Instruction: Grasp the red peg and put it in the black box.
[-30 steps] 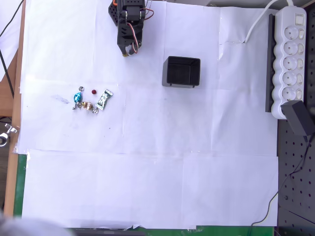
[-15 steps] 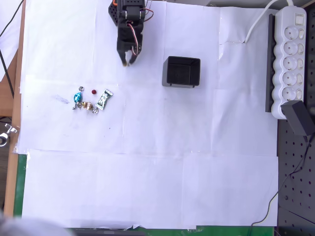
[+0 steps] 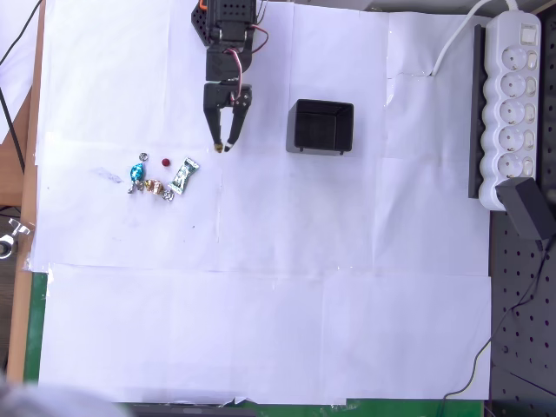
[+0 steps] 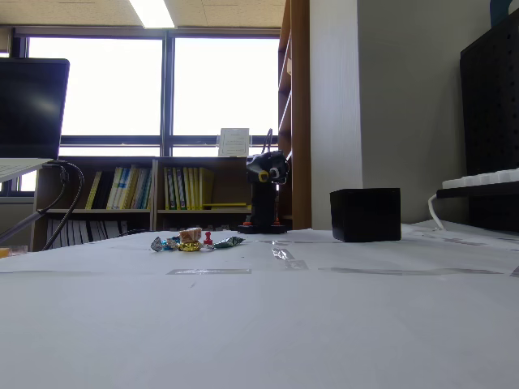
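Hand (image 3: 226, 146) hangs over the white-papered desk (image 3: 261, 313) in the overhead view, fingers pointing down the picture, jaws parted narrowly, nothing between them. Red peg (image 3: 165, 162) lies on the paper to the hand's lower left in that view, near but clearly apart from the fingertips, not yet touched. It sits in a tight cluster: blue candy (image 3: 137, 171) just to its left, green-and-white candy (image 3: 183, 175) just to its right, a gold-wrapped piece (image 3: 153, 186) just below. Black box (image 3: 321, 127) stands to the right of the hand, open side up, well apart from the peg, looks empty as far as the dark inside lets me tell. In the fixed view the peg (image 4: 208, 239) shows as a small red thing among the wrappers with the box (image 4: 365, 215) off to the right; the arm (image 4: 264, 194) is too far back there to judge its jaws. White power strip (image 3: 511, 104) sits at the far right edge, out of the way. Step in hand, by my read: the reach toward the peg. Risks: the peg is tiny and round, so it may roll or squirt out as the fingers close; the narrow opening leaves little margin; a slightly off approach may catch the green-and-white candy or push the cluster.
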